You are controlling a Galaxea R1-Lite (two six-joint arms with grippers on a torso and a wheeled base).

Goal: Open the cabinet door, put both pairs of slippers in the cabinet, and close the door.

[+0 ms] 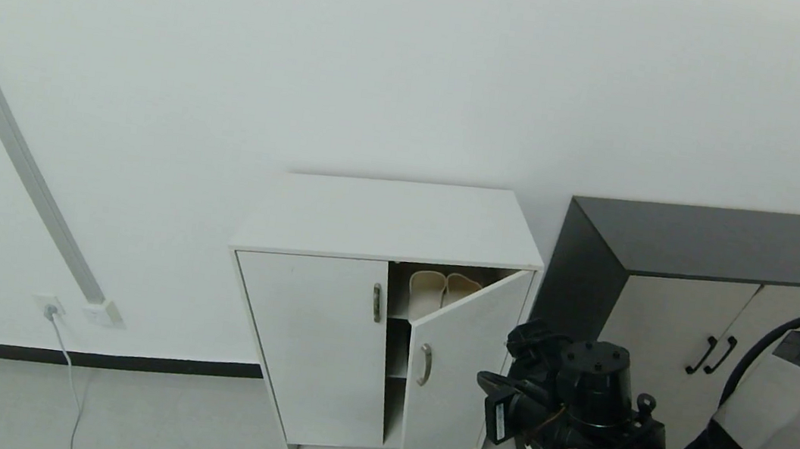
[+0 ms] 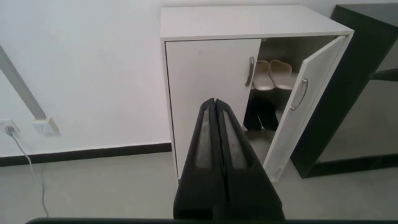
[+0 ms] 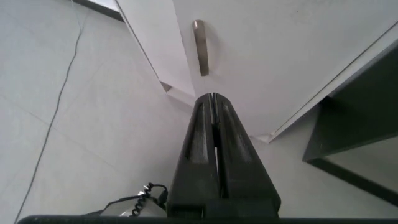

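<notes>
The white cabinet [image 1: 385, 223] stands against the wall with its left door [image 1: 313, 343] closed and its right door [image 1: 453, 383] swung partly open. A beige pair of slippers [image 1: 441, 291] rests on the top shelf. In the left wrist view a dark pair of slippers [image 2: 261, 117] sits on the shelf below the beige pair [image 2: 277, 73]. My right gripper [image 3: 214, 99] is shut and empty, close to the open door's outer face [image 3: 280, 56], just below its handle [image 3: 200, 46]. My left gripper [image 2: 214, 102] is shut and empty, well back from the cabinet.
A black cabinet [image 1: 710, 247] with grey doors stands right beside the white one, close behind the open door. A wall socket [image 1: 50, 307] with a cable trailing to the floor is at the left. Bare floor lies in front of the cabinet.
</notes>
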